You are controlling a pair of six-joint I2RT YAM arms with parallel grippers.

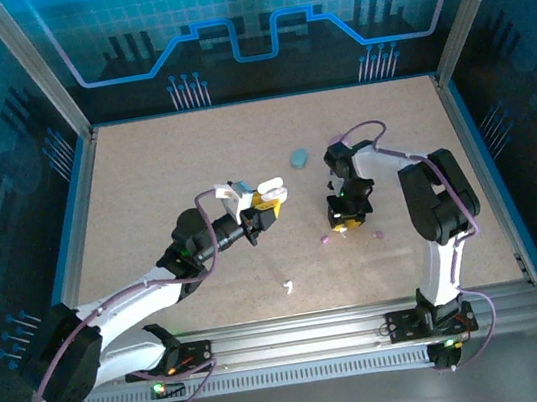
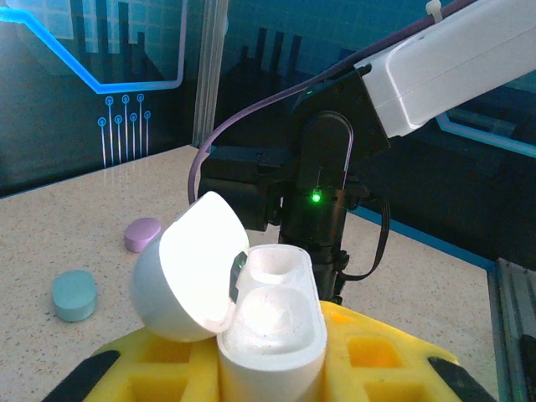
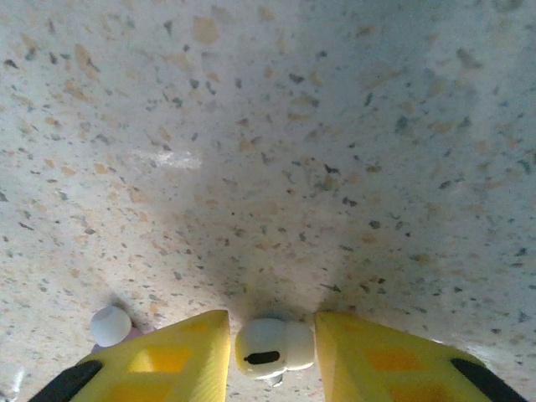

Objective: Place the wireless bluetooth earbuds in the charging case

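A white case (image 2: 272, 331), teal case (image 2: 74, 295), purple case (image 2: 142, 234), white earbud (image 3: 272, 345); speckled beige table (image 3: 268, 126).

- White charging case (image 2: 272, 335), on my left wrist feed: smooth moulded plastic. The shell is glossy enough to flare under the light, and the inner wells have a softer satin finish.
- Left gripper's fingers (image 2: 419, 368): yellow plastic, matt, with recessed pockets.
- Earbud (image 3: 272, 345), from my right wrist camera: glossy white plastic carrying a bright highlight.
- Table (image 3: 268, 126): speckled, stone-like top, matt and finely grained as I read it.
- Purple case (image 2: 142, 234) and teal case (image 2: 74, 295): smooth plastic with a duller satin sheen.
- Right arm's shell (image 2: 452, 59): white, smooth plastic.
- Joint housing (image 2: 322, 167): black, semi-matt.
- Frame rail (image 1: 299, 338), in my overhead view: silvery metal.
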